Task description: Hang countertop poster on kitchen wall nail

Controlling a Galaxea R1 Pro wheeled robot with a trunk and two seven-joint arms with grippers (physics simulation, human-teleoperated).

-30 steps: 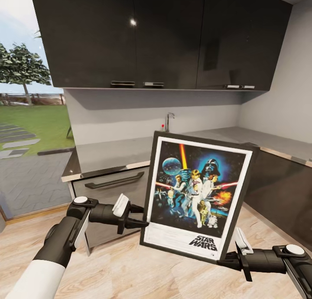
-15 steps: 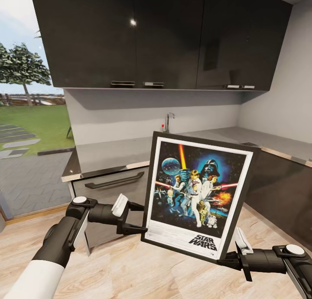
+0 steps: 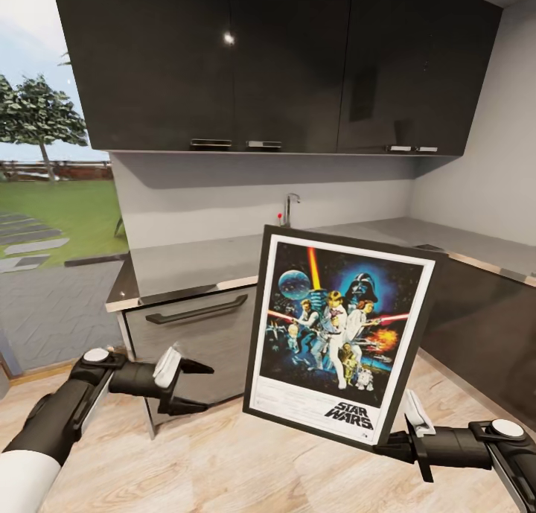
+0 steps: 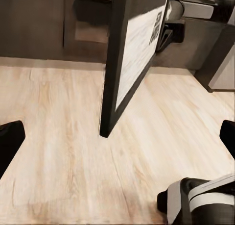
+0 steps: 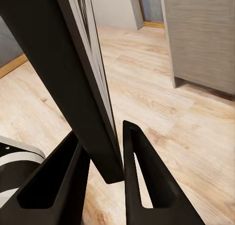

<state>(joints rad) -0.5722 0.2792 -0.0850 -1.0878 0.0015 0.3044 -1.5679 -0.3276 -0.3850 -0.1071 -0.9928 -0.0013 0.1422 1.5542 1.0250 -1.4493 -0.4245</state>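
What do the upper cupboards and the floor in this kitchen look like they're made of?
The upper cupboards look like glossy black lacquer or laminate: a bright light spot and faint reflections show on the doors. The floor looks like pale wood planks or wood-look laminate with a matte finish: grain streaks and board seams run across it.

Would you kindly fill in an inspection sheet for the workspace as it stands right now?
Surface: the grey kitchen countertop is bare where visible, with a tap at the back.
Job's things: the poster is held upright and slightly tilted, off the countertop, above the wooden floor.
Clutter: nothing seen.
Grippers: the right gripper clamps the poster's lower corner; the left gripper is open, apart from the poster.
Cables: nothing seen.
Surroundings: dark upper cabinets, a drawer with a handle, and a lawn with a tree outside.
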